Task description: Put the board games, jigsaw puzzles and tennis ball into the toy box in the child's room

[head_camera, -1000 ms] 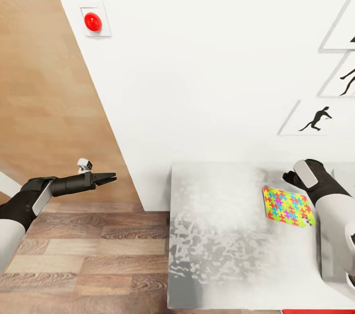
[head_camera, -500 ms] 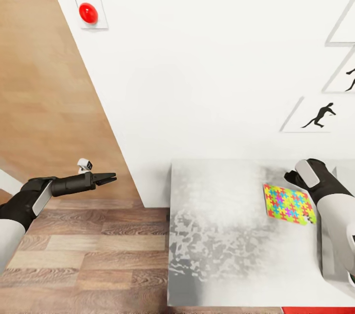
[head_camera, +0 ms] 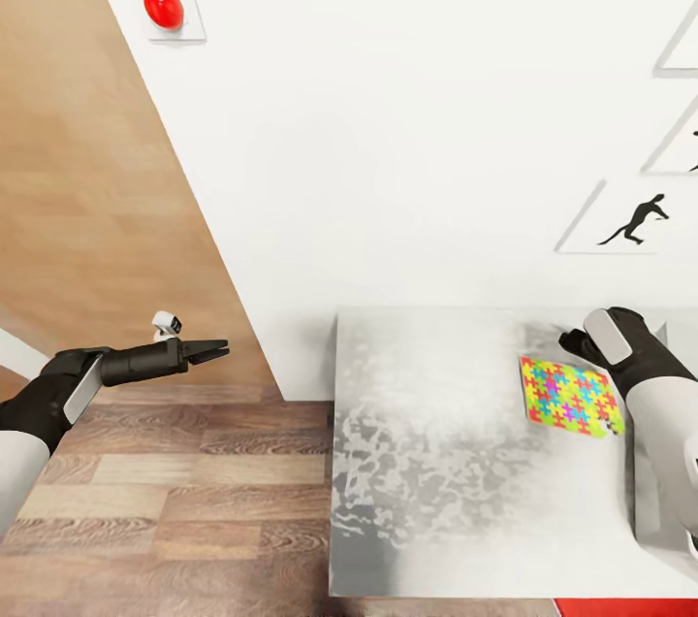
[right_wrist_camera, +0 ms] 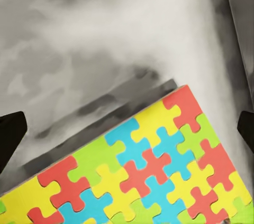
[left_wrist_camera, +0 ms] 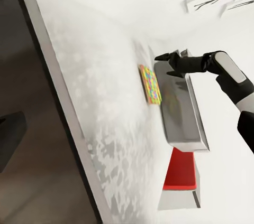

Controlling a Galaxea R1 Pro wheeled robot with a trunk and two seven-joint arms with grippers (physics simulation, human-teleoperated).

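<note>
A jigsaw puzzle (head_camera: 570,396) with bright interlocking pieces lies flat on the table (head_camera: 436,462), near its far right part. My right gripper (head_camera: 569,343) hangs just above the puzzle's far edge. It is open: in the right wrist view the puzzle (right_wrist_camera: 153,171) lies between and beyond the spread fingertips (right_wrist_camera: 10,139). The left wrist view shows the same puzzle (left_wrist_camera: 150,83) and the right gripper (left_wrist_camera: 165,65) over it. My left gripper (head_camera: 218,346) is held out over the wood floor to the left of the table, open and holding nothing. Board games, tennis ball and bed are out of view.
A white wall (head_camera: 407,132) with a red round button (head_camera: 163,6) and framed figure drawings (head_camera: 635,217) runs behind the table. A raised grey unit (left_wrist_camera: 182,108) adjoins the table's right side, with a red part (left_wrist_camera: 180,174) nearer me. Whether this is the toy box I cannot tell.
The whole head view has shifted a little, so the camera has moved. Both grippers have moved a little relative to the table and puzzle.
</note>
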